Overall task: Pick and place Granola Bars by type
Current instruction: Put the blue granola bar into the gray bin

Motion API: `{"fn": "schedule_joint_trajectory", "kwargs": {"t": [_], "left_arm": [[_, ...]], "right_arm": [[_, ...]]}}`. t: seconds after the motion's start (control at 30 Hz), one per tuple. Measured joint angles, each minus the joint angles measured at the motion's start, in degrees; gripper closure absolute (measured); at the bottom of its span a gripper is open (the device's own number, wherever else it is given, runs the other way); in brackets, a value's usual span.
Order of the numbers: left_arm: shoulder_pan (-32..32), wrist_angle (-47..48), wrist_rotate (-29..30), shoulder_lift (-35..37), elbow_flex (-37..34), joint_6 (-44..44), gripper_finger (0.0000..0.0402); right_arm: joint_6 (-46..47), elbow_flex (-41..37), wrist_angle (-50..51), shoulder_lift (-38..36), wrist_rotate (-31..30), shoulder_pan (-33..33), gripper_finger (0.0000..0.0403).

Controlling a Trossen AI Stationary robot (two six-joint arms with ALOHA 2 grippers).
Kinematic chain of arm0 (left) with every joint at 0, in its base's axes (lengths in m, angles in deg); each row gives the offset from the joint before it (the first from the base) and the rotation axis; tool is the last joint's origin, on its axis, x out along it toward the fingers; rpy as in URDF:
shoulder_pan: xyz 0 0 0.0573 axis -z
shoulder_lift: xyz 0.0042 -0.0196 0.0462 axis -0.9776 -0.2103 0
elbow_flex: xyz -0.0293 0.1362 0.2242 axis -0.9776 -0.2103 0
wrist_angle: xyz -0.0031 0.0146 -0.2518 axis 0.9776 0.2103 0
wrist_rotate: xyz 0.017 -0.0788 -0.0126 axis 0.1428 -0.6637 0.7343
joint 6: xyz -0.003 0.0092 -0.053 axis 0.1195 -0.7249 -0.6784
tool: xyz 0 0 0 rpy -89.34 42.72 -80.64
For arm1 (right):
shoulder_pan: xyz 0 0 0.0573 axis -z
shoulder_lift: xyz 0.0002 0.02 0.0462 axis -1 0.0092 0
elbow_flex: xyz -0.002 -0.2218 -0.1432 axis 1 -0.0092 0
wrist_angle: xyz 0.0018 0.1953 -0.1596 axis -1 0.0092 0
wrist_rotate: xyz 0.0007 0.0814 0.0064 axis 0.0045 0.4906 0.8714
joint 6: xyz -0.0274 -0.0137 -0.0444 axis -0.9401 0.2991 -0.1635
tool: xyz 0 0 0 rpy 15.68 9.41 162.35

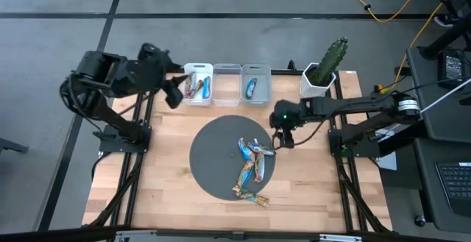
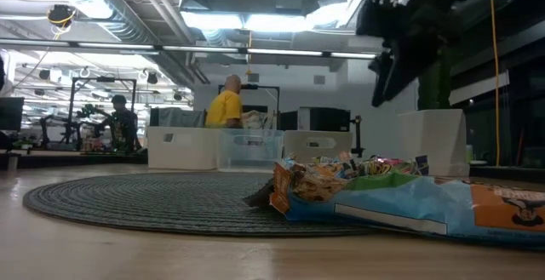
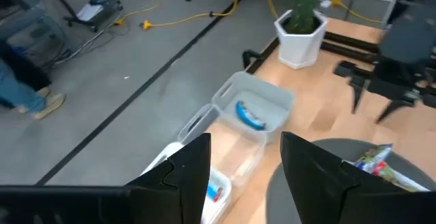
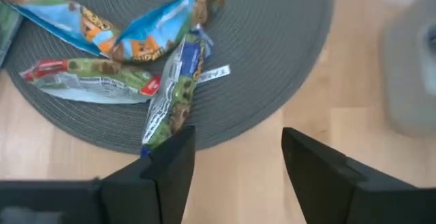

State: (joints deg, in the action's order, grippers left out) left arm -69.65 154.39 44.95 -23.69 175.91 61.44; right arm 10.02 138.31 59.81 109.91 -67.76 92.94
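**Bars on mat, some in bins; both grippers empty**

Counts, high view: 1 round grey mat (image 1: 213, 157) at table centre. 3 bins in a row at 12 o'clock of the mat: white bin (image 1: 199, 84), clear mid bin (image 1: 227, 80), clear right bin (image 1: 256, 84). 1 cactus pot (image 1: 318, 80) at table's 1–2 o'clock corner.

Bars: pile (image 1: 252, 167) on the mat's 4 o'clock part, approx 5–6 bars, overlapping so exact count can't be told; blue, green/red and orange wrappers, one lying off the mat rim at 5 o'clock. Right wrist view shows 4 clearly: 2 blue (image 4: 146, 30), 1 red-green (image 4: 88, 81), 1 blue-white (image 4: 174, 88). White bin holds approx 2–3 bars (image 1: 197, 86), mixed red/blue. Right bin holds 1 blue bar (image 3: 249, 115). Mid bin is empty.

L gripper (image 1: 174, 93) hangs beside the white bin at its 9 o'clock side, above table edge; fingers (image 3: 187, 173) apart, nothing between.

R gripper (image 1: 283, 135) over the mat's 3 o'clock rim, just beside the pile, not touching it; fingers (image 4: 174, 166) spread, released, bare mat and wood between.

Around: yellow cables on floor, desk w/ keyboard off table's 3 o'clock side. Low view: 2 persons (image 2: 226, 105) far behind, bins between them and mat. Pile blocks low view's right half.
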Motion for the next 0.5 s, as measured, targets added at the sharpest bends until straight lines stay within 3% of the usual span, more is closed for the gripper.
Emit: {"fn": "schedule_joint_trajectory", "kwargs": {"t": [0.27, 0.5], "left_arm": [[0.46, -3.81, 1.04, 13.49, -21.88, -7.19, 0.0233], [2.08, -21.92, -2.64, 29.49, -44.19, -10.08, 0.0233]], "right_arm": [[3.87, -3.77, -7.02, 5.21, -0.35, -5.42, 0.0183], [6.74, -3.77, -8.33, 8.70, -0.86, -8.39, 0.0183]]}}
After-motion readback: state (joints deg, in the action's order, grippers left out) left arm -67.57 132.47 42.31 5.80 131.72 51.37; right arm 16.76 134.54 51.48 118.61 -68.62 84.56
